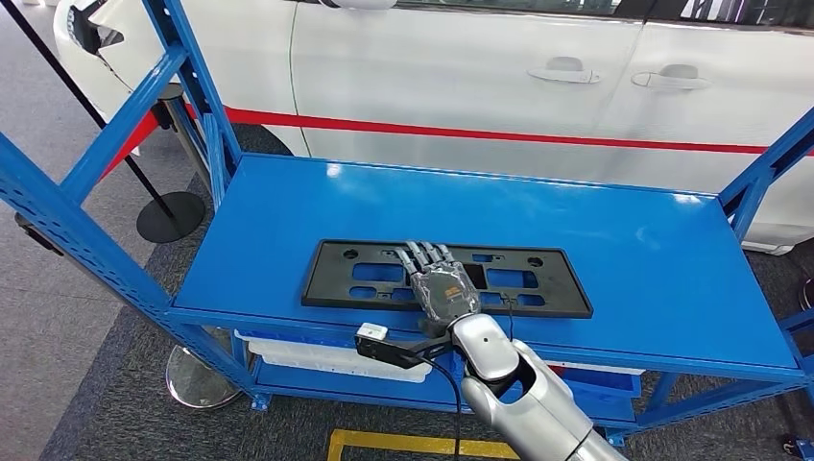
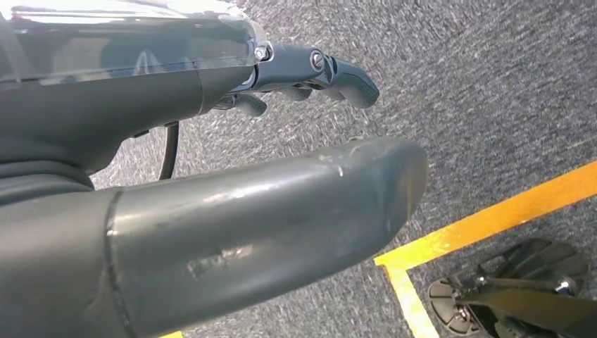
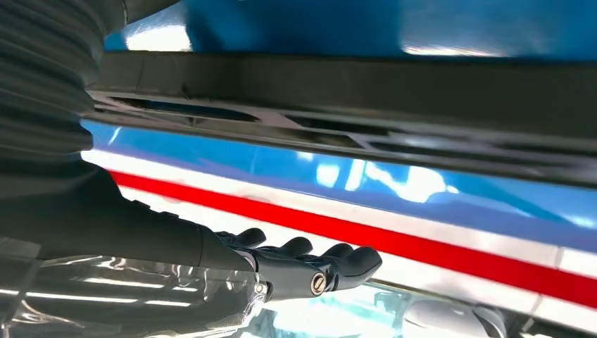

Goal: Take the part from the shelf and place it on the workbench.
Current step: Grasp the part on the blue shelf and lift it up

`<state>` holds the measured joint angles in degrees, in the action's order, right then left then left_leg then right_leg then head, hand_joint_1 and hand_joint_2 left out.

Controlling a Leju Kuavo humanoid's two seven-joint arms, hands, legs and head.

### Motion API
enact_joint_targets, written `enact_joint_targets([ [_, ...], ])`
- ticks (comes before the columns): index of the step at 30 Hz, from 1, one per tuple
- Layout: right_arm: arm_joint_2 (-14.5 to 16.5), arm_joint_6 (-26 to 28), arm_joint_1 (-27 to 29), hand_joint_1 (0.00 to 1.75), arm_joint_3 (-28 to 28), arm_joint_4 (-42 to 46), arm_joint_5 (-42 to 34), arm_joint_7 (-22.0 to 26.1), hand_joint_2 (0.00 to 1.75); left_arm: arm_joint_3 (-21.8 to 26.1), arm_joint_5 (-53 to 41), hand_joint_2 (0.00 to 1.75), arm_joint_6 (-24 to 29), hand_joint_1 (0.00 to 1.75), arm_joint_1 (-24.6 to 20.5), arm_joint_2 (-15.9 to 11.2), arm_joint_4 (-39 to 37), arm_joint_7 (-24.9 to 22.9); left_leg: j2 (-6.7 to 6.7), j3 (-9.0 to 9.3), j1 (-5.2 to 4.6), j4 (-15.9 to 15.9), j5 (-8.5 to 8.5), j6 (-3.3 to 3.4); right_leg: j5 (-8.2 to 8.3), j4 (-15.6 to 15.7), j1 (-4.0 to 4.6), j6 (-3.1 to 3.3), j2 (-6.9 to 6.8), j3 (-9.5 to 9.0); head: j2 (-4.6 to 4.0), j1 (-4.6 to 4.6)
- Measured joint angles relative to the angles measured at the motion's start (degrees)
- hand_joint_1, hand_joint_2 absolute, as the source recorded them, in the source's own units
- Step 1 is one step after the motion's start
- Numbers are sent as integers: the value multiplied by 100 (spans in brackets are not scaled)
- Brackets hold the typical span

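Black plate flat on blue shelf, near front edge. Right hand spread flat over plate middle, fingers extended, nothing gripped. Left hand hanging over carpet, holding nothing, fingers loosely curled. To lift well: slide plate past front edge, pinch long rim, keep level. White tray on lower tier, contents hidden.

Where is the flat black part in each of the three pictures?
Head view: black part lies flat on the blue shelf, under the right hand.
Right wrist view: the part is a dark band.
Left wrist view: not there.
Shared landmark: the blue shelf.
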<state>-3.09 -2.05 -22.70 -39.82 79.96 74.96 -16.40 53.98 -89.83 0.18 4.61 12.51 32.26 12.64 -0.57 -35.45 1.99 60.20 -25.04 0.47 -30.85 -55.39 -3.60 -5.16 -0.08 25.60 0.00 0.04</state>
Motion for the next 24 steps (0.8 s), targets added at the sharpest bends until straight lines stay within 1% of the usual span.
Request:
enact_joint_targets([
  [5, -50, -106, -72, 0, 0, -183, 96, -61, 175, 8, 0, 0, 24, 0, -22, -8, 0, 4, 0, 0, 0, 0, 0, 0, 0, 0, 0, 0, 1, 0, 0, 0],
  [9, -54, -162, -147, 0, 67, -309, 167, -314, 175, 10, 0, 0, 65, 0, -37, -12, 0, 4, 0, 1, 0, 0, 0, 0, 0, 0, 0, 0, 0, 0, 0, 0],
  [14, -65, -238, -238, 0, 291, -466, 256, -567, 175, 14, 0, 0, 87, 0, -54, -19, 0, -2, 0, 2, 0, 0, 0, 0, 0, 0, 0, 0, 1, -1, 0, 0],
  [19, -65, -346, -249, 0, 591, -526, 524, -818, 175, 52, 0, 0, 58, 0, -56, -31, 2, -5, 0, 2, 0, 0, 1, 0, 1, 0, -1, 0, 1, -2, 0, 0],
  [24, -65, -381, -237, 0, 785, -547, 624, -878, 175, 77, 0, 0, 39, 0, -54, -42, 19, -5, 0, 2, -1, 1, 1, 0, 1, 0, 0, 0, 1, -1, 0, -1],
])
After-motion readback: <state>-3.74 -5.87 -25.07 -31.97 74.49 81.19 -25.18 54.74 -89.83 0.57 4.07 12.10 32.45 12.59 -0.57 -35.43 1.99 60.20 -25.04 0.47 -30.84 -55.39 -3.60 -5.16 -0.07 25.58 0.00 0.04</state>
